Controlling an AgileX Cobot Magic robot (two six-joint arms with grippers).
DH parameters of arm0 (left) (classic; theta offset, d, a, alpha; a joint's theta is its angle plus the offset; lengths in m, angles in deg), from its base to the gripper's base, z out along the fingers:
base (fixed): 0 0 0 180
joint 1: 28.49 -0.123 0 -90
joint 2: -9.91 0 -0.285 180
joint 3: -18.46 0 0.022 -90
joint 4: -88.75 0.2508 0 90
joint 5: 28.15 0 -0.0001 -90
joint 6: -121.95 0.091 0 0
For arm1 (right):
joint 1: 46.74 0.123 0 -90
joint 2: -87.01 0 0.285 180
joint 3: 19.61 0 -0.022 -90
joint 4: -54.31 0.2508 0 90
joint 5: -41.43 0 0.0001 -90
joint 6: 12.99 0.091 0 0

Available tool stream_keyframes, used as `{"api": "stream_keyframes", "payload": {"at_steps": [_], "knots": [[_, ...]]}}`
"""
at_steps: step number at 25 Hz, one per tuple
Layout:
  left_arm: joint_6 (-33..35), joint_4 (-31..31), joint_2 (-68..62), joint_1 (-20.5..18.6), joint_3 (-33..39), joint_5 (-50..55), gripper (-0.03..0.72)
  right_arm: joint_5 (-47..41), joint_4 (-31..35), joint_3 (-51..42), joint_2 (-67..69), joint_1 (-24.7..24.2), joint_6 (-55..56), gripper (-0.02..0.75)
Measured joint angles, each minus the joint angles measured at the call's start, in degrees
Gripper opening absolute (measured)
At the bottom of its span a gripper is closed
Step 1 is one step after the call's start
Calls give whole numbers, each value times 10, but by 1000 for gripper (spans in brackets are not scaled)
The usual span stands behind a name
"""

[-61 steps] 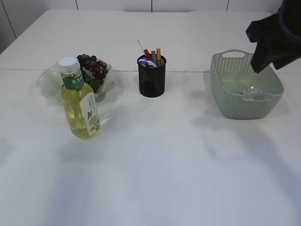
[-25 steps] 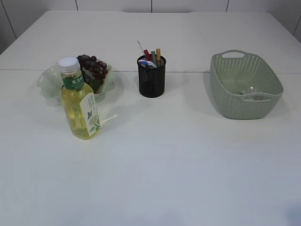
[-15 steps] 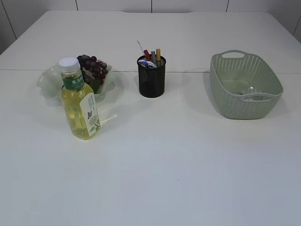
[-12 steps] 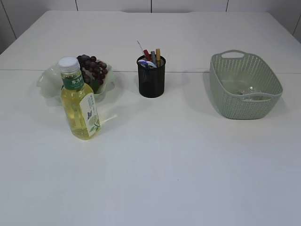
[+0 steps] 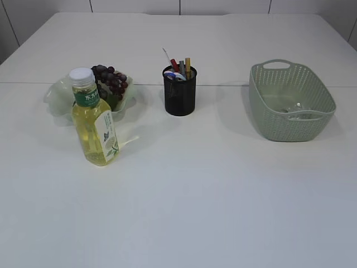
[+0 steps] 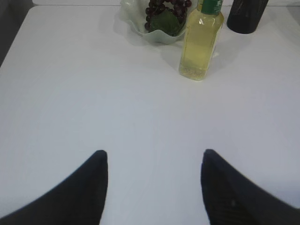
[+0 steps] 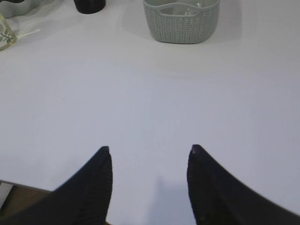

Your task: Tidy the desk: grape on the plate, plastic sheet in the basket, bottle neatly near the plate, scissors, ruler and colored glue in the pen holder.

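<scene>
A bottle (image 5: 95, 120) of yellow-green drink with a white cap stands upright just in front of the pale plate (image 5: 57, 99). Dark grapes (image 5: 110, 79) lie on that plate. The black mesh pen holder (image 5: 179, 92) holds several red, grey, yellow and blue-white items; I cannot tell scissors, ruler and glue apart. Something clear and crumpled, the plastic sheet (image 5: 295, 106), lies inside the green basket (image 5: 290, 103). My left gripper (image 6: 153, 154) is open over bare table, well short of the bottle (image 6: 200, 42). My right gripper (image 7: 148, 149) is open, far from the basket (image 7: 183, 21). Neither gripper shows in the exterior view.
The white table (image 5: 195, 190) stretches wide in front of the objects. In the right wrist view its near edge shows at the lower left, close to my fingers (image 7: 96, 183).
The dark right arm that hung over the basket has left the exterior view. Bottle, plate, pen holder and basket have not moved.
</scene>
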Motion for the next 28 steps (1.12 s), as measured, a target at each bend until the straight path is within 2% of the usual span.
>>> {"api": "stream_keyframes", "payload": {"at_steps": [17, 23, 28], "knots": [[0, 1, 0, 0, 5, -5, 433, 21, -10, -13, 0, -2, 3, 419], [0, 1, 0, 0, 5, -5, 432, 21, -10, -13, 0, -63, 3, 418], [0, 1, 0, 19, 5, -5, 430, 21, -10, -13, 0, -89, 3, 418]]}}
